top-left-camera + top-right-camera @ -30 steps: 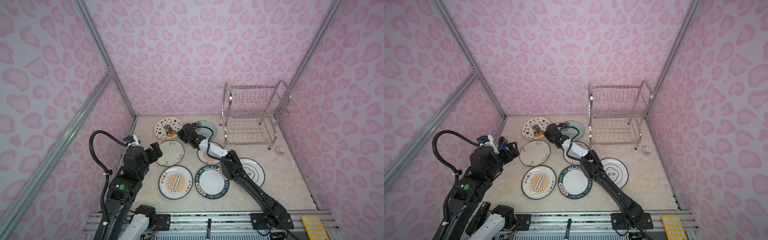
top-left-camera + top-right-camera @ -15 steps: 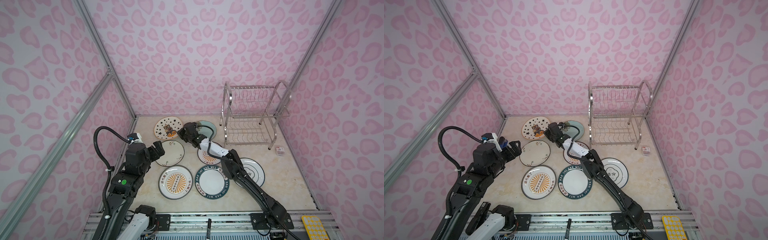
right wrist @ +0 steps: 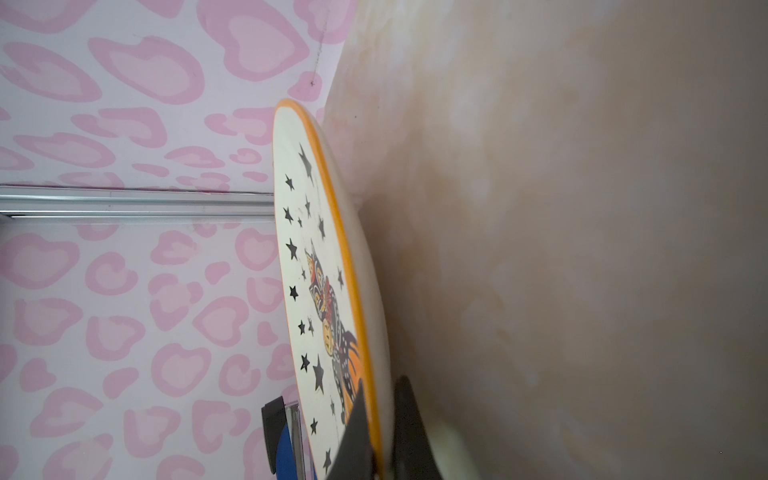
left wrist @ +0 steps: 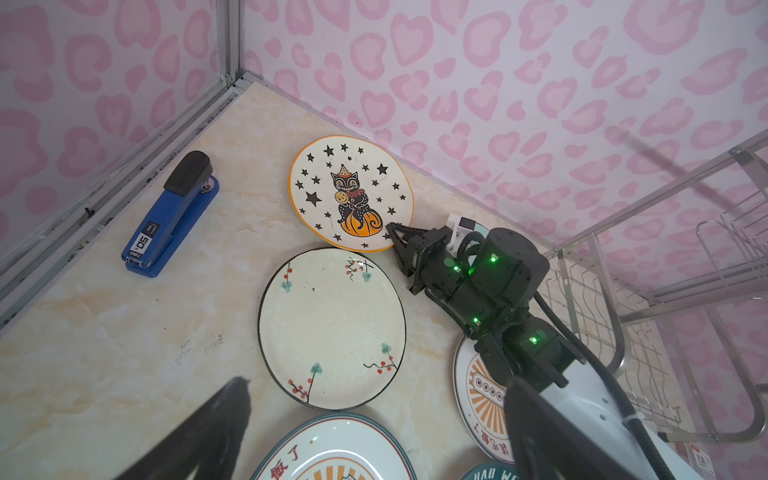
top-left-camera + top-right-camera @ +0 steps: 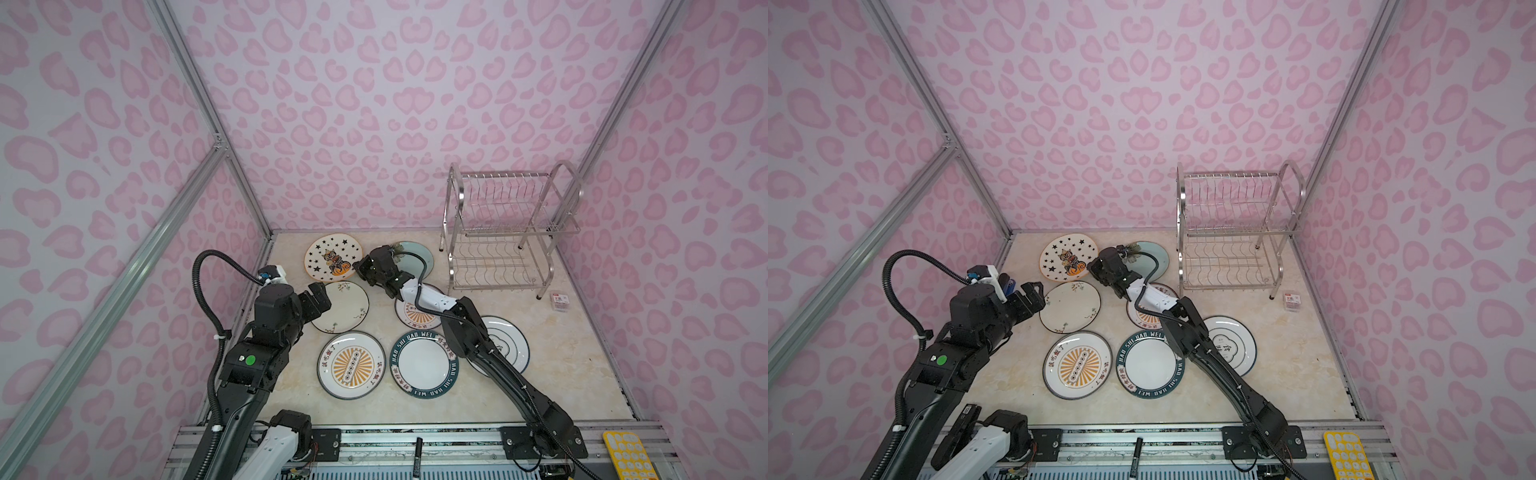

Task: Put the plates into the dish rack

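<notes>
The star-and-cat plate (image 5: 332, 259) lies near the back wall, left of the dish rack (image 5: 494, 286) and well apart from it. Compared with a second ago it has shifted a little to the left, moved by the right gripper. The right gripper (image 4: 390, 229) stays closed on the rim of this plate, on the side toward the pale blue plate (image 5: 417, 255). In the right wrist view one finger (image 3: 359, 432) lies over the painted face and the other goes under the edge. I cannot tell if this edge is already raised from the table (image 5: 561, 374).

The other plates keep their places, all flat on the table:
- the cream floral plate (image 5: 345, 307)
- the sunburst plate in front (image 5: 352, 365)
- the second sunburst plate (image 5: 413, 316), partly under the right arm
- the dark-teal lettered plate (image 5: 424, 363)
- the white emblem plate (image 5: 507, 340)

What changes is mostly the left arm. It comes a little forward, and the left gripper (image 5: 316, 296) now hangs over the near-left edge of the cream floral plate. Its jaws stay wide apart and hold nothing. A blue stapler (image 4: 170, 216) lies by the left wall.

For the task, I judge that the grasp is made and the lift may be just beginning. Both tiers of the rack are empty, so no plate is loaded yet. The left arm seems to prepare itself to help or to take the next plate
</notes>
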`<state>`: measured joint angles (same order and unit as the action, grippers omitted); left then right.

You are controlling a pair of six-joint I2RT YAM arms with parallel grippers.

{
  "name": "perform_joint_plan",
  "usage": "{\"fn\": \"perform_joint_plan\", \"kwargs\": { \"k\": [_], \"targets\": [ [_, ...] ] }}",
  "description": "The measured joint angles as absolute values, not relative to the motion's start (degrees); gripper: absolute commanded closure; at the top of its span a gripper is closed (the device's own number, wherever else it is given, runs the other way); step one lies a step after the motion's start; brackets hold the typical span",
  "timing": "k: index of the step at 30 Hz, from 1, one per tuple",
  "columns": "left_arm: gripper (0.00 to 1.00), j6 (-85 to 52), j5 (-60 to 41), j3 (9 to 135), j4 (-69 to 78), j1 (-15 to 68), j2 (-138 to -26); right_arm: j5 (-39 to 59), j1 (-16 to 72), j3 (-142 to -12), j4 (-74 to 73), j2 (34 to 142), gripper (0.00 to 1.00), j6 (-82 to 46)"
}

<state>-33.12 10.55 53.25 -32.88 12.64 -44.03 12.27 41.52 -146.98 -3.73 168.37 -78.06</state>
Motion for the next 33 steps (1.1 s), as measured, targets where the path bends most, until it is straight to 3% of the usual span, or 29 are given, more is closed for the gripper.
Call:
{"fn": "perform_joint_plan", "kwargs": {
  "k": [33],
  "targets": [
    [0.03,-33.3,11.8,53.3,-33.1,12.6,-44.7,15.4,40.8,-143.8,-10.1,168.1,1.00,-76.9]
  ]
}}
